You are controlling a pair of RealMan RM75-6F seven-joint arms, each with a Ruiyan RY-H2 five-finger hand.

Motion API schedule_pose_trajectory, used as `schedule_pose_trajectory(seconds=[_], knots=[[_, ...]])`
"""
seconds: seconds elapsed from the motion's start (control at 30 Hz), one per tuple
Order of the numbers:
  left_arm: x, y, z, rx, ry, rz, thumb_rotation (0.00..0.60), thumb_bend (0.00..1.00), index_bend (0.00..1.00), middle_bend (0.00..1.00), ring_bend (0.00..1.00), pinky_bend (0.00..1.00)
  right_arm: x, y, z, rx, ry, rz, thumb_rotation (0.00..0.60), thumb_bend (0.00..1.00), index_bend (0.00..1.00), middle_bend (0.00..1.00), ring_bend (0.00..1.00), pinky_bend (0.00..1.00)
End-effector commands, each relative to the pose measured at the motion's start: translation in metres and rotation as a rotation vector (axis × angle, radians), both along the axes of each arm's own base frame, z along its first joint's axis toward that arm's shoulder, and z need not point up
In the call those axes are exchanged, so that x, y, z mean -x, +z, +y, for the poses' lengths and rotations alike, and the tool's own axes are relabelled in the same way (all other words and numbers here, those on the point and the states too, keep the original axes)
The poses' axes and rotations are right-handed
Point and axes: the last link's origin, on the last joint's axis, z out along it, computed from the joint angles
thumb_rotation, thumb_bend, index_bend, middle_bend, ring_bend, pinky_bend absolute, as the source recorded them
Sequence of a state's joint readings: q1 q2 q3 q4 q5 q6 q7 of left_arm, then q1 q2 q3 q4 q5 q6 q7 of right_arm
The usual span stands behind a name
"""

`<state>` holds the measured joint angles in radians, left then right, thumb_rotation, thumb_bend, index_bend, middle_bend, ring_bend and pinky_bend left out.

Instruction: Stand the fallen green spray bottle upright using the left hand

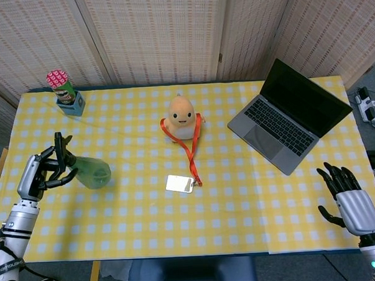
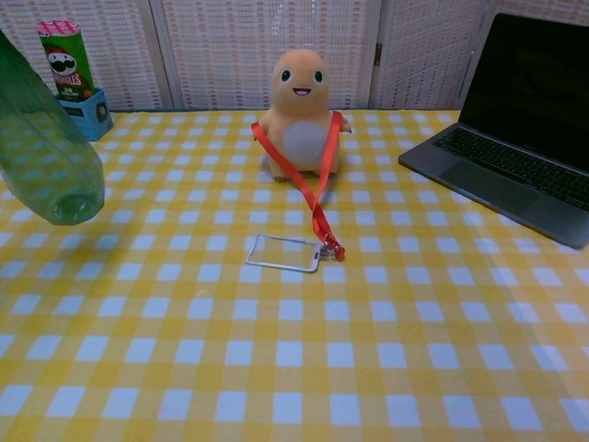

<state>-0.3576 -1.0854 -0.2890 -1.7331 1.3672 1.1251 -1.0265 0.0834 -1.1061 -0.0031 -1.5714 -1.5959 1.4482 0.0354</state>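
Note:
The green spray bottle [image 1: 92,174] is held at its black nozzle end by my left hand [image 1: 42,172] near the table's left edge. In the chest view the bottle [image 2: 46,147] fills the upper left. It is tilted, with its top leaning off the frame to the left and its round base low and to the right. The base seems well clear of the cloth. The chest view does not show my left hand. My right hand [image 1: 347,196] hangs off the table's front right corner, fingers spread and holding nothing.
An orange plush toy [image 1: 181,116] with an orange lanyard and a clear badge holder [image 1: 179,183] sits mid-table. A Pringles can in a blue box [image 1: 66,93] stands at the back left. An open laptop [image 1: 289,114] is at the right.

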Motion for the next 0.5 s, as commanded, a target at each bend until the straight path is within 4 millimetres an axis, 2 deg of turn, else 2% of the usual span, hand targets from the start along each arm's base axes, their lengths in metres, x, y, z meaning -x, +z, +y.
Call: schedule_pose_trajectory(seconds=[0.03,0.27,0.5], knots=[[0.003,-0.013,-0.009,0.095,0.004,-0.029,0.600,0.58,0.72,1.00,1.00,1.00,0.000,-0.001,0.001,-0.005,-0.001,-0.001,0.600,0.33,0.00,0.00,0.00,0.00],[0.012,-0.021,-0.004,0.054,0.032,-0.103,0.600,0.57,0.71,1.00,1.00,1.00,-0.002,0.009,0.002,0.041,0.038,-0.035,0.600,0.33,0.00,0.00,0.00,0.00],[0.018,-0.033,-0.004,0.046,0.026,-0.060,0.600,0.57,0.71,1.00,1.00,1.00,-0.001,0.005,0.003,0.010,0.035,-0.036,0.600,0.33,0.00,0.00,0.00,0.00]])
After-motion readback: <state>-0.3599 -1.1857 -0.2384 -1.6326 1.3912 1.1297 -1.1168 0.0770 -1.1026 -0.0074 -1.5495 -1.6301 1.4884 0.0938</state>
